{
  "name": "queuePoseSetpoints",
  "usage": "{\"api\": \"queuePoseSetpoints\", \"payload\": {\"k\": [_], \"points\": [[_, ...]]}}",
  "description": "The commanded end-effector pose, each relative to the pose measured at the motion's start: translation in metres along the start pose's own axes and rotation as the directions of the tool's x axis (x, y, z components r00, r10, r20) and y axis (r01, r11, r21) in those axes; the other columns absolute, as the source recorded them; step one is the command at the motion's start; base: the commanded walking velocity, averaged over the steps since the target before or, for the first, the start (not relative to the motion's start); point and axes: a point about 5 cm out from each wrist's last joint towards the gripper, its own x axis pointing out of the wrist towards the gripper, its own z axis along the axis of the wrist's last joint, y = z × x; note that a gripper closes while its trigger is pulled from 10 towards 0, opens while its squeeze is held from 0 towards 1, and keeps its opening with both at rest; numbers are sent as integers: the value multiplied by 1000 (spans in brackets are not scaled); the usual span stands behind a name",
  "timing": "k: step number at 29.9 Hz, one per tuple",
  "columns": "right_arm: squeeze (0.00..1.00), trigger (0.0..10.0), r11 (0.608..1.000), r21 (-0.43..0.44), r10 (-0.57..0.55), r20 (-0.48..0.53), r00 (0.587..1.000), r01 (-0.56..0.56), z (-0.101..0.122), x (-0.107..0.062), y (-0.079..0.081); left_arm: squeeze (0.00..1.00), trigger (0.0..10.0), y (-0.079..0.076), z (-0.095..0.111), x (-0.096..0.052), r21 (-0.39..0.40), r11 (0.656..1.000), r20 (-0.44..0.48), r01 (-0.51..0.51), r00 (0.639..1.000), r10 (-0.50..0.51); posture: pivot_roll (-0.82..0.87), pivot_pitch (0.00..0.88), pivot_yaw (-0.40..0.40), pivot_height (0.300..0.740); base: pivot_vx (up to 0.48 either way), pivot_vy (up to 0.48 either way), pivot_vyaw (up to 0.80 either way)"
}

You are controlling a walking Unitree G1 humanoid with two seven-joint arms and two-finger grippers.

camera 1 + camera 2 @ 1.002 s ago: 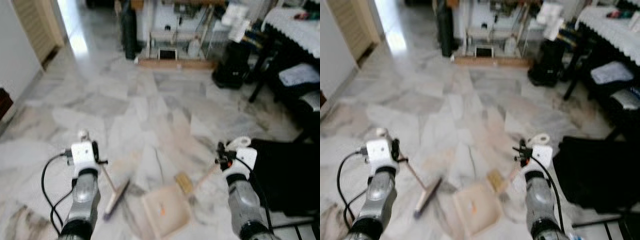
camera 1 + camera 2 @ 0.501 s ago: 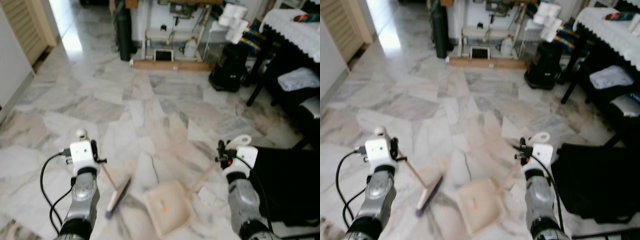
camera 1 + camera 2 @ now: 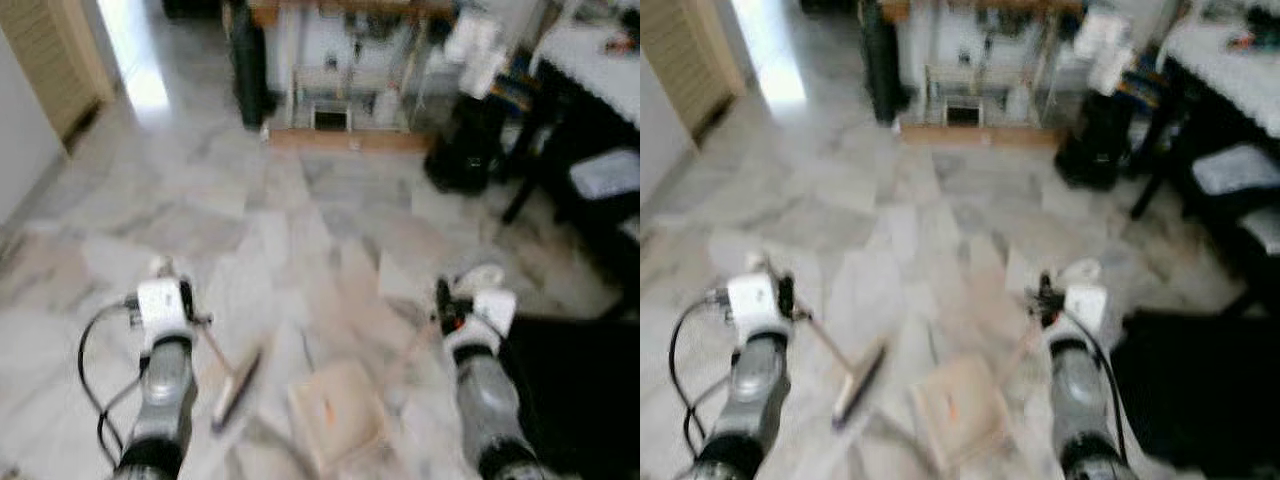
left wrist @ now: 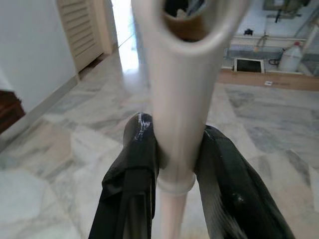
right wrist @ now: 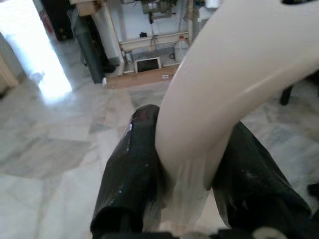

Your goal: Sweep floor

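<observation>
Nearest the robot, one cream dustpan (image 3: 337, 412) lies flat on the marble floor (image 3: 300, 230), between the two arms and a little toward the right one; its handle (image 5: 224, 84) slants up to the right gripper (image 5: 192, 174), whose two black fingers (image 5: 132, 169) are clamped against it on both sides. Just to the left of the pan, one small broom (image 3: 236, 388) has its dark bristle head down on the floor, apart from the pan's edge, and its pale handle (image 4: 177, 104) rises to the left gripper (image 4: 177, 164), whose fingers (image 4: 137, 164) pinch it from either side. So each of the two grippers is closed around one handle, both tools reaching down ahead of the arms. A black bag or cloth (image 3: 580, 390) lies on the floor just beside the right arm. Farther off, blurred, a dark table (image 3: 590, 90) with a white cloth stands at the right, a black bin (image 3: 465, 150) near it, and a low shelf (image 3: 345, 100) stands along the far wall, with a louvred door (image 3: 60, 50) at the far left.
</observation>
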Motion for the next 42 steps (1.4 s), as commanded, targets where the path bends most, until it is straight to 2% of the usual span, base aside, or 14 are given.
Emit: {"api": "queuePoseSetpoints", "payload": {"k": [1,19,31,42], "points": [[0,10000,1000,-4,-25,35,999,25,8,2,-9,0,10000,-4,10,4,-1,1000,52,7,999,-7,-21,46,-13,740,341,0,0],[0,10000,1000,-6,-21,34,999,21,7,1,-8,0,10000,-4,11,4,-8,1000,54,8,998,-7,-23,45,-16,740,343,0,0],[0,10000,1000,-5,-22,30,999,22,8,2,-7,0,10000,-5,10,4,-13,1000,52,14,999,-14,-24,45,-18,740,0,0,0],[0,10000,1000,0,-30,-10,999,30,3,1,-12,0,10000,-5,10,4,-17,1000,50,12,999,-11,-24,44,-19,740,0,0,-770]]}}
